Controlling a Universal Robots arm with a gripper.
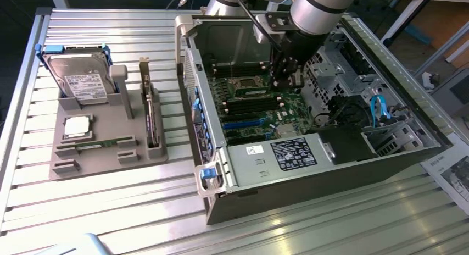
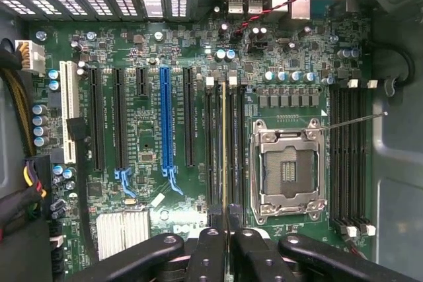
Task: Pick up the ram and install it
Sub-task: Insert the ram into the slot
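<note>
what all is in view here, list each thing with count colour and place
computer case: 1, dark, open, exterior view's right
motherboard: 1, green, inside the case
cpu socket: 1, silver, empty, on the motherboard
ram: 2, green, one edge-on at the memory slots, gripped by the hand, one in the holder
holder: 1, grey, exterior view's left
hard drive: 1, silver, upright in the holder
cpu chip: 1, silver, flat in the holder
expansion card: 1, dark, upright in the holder
table: 1, metal slats, under everything
arm: 1, grey, reaching into the case
hand: 1, black, shut on the ram
</note>
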